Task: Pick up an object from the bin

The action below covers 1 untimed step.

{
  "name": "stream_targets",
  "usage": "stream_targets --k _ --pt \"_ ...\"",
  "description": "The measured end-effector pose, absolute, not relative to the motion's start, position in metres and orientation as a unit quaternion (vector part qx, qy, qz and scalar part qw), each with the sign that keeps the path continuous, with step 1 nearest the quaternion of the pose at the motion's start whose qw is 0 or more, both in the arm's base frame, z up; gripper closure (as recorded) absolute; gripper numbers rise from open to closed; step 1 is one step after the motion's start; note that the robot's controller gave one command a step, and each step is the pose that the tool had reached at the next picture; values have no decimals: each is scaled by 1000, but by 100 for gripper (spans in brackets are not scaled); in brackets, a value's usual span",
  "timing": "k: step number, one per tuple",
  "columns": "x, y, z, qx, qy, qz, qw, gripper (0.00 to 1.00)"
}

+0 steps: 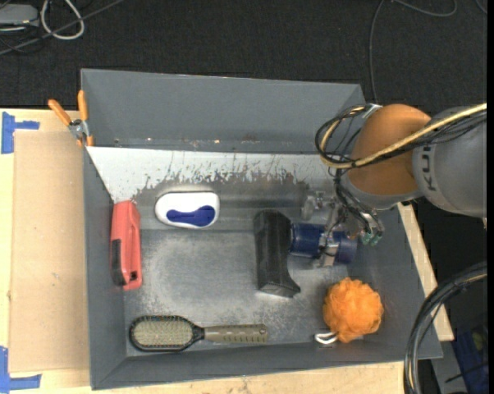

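Observation:
My gripper is low in the right half of the bin, under the arm's orange cover. A small dark blue thing sits right at its left side, touching or nearly touching it; whether it is held I cannot tell. A dark grey oblong block lies just left of the blue thing, end toward the front. An orange mesh puff with a white loop rests in front of the gripper, near the bin's front right corner.
A white and blue oval thing lies at the back left. A red flat tool lies along the left wall. A grey hairbrush lies along the front wall. Bare floor spreads between them.

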<state>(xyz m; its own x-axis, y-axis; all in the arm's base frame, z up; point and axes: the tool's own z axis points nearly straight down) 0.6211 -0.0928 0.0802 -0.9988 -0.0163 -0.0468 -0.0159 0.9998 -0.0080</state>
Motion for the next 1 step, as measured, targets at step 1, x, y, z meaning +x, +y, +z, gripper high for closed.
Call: stream_targets --k 1 --pt "607 -87 78 -7 1000 -2 12 0"
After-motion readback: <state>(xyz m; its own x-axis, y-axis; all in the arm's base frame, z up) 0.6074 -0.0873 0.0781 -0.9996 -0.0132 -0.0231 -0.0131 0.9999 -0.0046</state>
